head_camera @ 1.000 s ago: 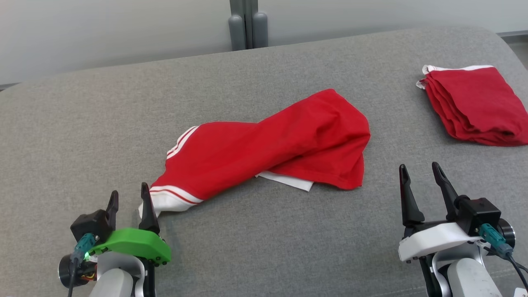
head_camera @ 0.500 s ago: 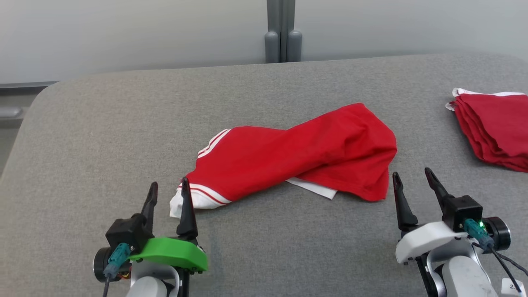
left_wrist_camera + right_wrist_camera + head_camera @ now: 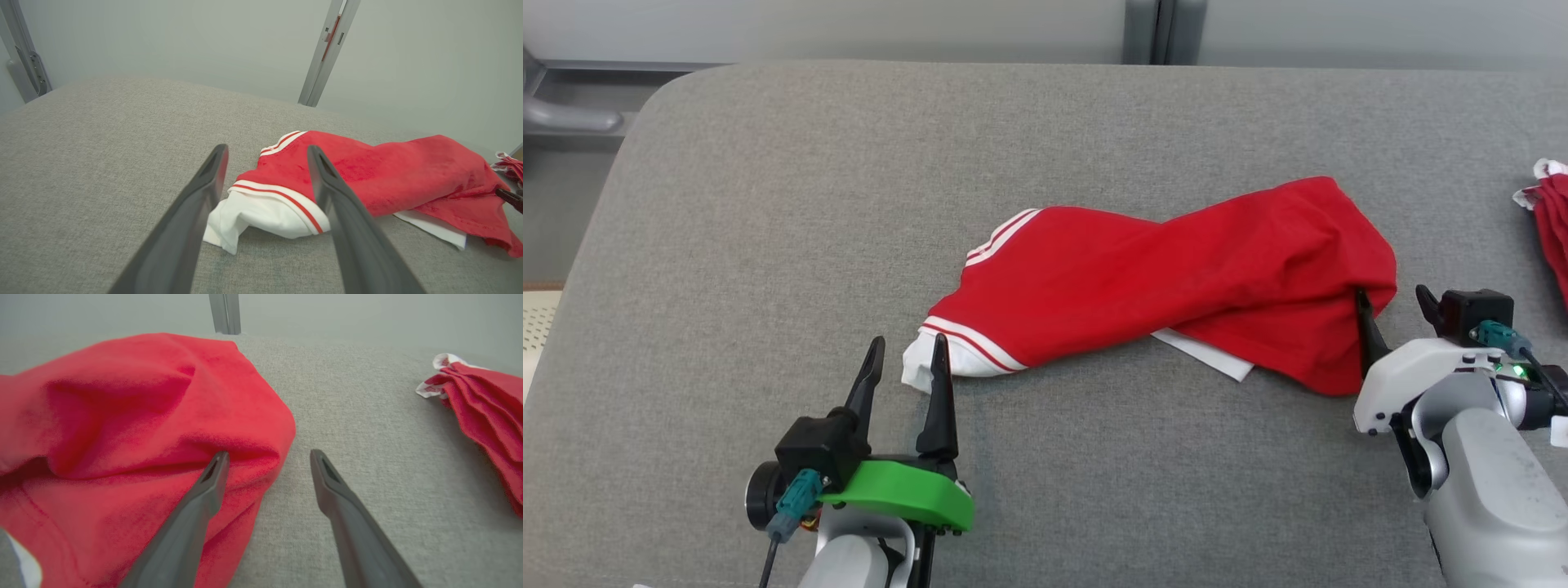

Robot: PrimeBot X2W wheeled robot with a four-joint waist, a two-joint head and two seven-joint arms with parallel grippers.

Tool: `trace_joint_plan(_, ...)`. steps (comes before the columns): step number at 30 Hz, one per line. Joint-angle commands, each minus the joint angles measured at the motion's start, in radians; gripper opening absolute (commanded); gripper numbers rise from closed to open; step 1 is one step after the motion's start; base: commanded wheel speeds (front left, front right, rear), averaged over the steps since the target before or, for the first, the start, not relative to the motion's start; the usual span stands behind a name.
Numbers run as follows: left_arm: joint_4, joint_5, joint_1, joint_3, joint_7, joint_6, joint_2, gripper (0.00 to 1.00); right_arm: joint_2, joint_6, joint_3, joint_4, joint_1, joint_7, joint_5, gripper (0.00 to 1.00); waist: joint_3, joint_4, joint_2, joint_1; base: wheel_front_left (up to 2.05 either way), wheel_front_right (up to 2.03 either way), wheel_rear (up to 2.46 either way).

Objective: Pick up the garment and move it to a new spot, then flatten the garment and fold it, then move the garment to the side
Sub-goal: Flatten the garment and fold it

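Garment [image 3: 1168,278] lies crumpled across the middle of the frame on the grey pad [image 3: 768,204], a long red roll not yet lifted or spread. Its long axis runs from lower left up to the right. The white end [image 3: 931,371], with its striped trim, sits at the lower left, and the red bulk [image 3: 1339,237] sits at the right.

The left gripper [image 3: 908,340] stands at the lower left with its fingers apart and nothing between them. Its tips are just beside the white end. In the left wrist view that end lies straight ahead, framed by the two fingers.

The right gripper [image 3: 1390,292] is at the right edge of the frame, also spread and empty. One finger is up against the outer fold of the red bulk, and the other is over bare pad. In the right wrist view the cloth reaches into the left part of the gap rather than across it.

So each arm is nearest its own end of the roll (handy for a two-handed lift). I'd judge the left is lined up to pinch. The right looks to need a nudge toward the frame's centre before closing, or it may catch only a thin edge.

A folded red pile [image 3: 1553,220] sits apart at the far right.
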Motion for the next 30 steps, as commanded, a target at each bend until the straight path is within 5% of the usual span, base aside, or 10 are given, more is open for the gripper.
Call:
trace_joint_plan(1, -0.006, 0.009, -0.018, -0.003, 0.000, 0.004, 0.001, 1.00, -0.009, -0.002, 0.011, 0.035, -0.035, 0.006, 0.037, 1.00, 0.032, 0.030, 0.0000, 0.0000, 0.00, 0.00, 0.00)
trace_joint_plan(4, -0.010, 0.007, -0.026, -0.008, 0.000, 0.006, 0.001, 1.00, -0.034, -0.002, 0.044, 0.110, -0.085, 0.012, 0.083, 1.00, 0.043, 0.037, 0.0000, 0.0000, 0.00, 0.00, 0.00)
trace_joint_plan(7, -0.013, 0.012, -0.030, -0.009, 0.000, 0.011, 0.001, 1.00, -0.047, -0.002, 0.090, 0.164, -0.131, -0.008, 0.116, 0.04, 0.050, 0.041, 0.0000, 0.0000, 0.00, 0.00, 0.00)
trace_joint_plan(8, -0.014, 0.012, -0.031, -0.009, 0.000, 0.012, 0.001, 1.00, -0.056, -0.002, 0.103, 0.173, -0.143, -0.021, 0.124, 0.00, 0.051, 0.041, 0.0000, 0.0000, 0.00, 0.00, 0.00)
trace_joint_plan(16, -0.020, 0.015, -0.009, 0.013, 0.000, 0.021, 0.001, 1.00, -0.093, -0.002, 0.185, 0.051, -0.154, -0.134, 0.173, 0.00, 0.023, 0.006, 0.0000, 0.0000, 0.00, 0.00, 0.00)
trace_joint_plan(22, -0.026, 0.004, 0.015, 0.027, 0.000, 0.025, 0.001, 1.00, -0.127, -0.002, 0.165, -0.285, -0.049, -0.123, 0.139, 0.00, -0.017, -0.051, 0.0000, 0.0000, 0.00, 0.00, 0.00)
trace_joint_plan(30, -0.040, -0.010, 0.017, 0.021, 0.000, 0.030, 0.001, 1.00, -0.167, -0.002, 0.054, -0.754, 0.114, 0.094, 0.075, 0.00, -0.021, -0.069, 0.0000, 0.0000, 0.00, 0.00, 0.00)
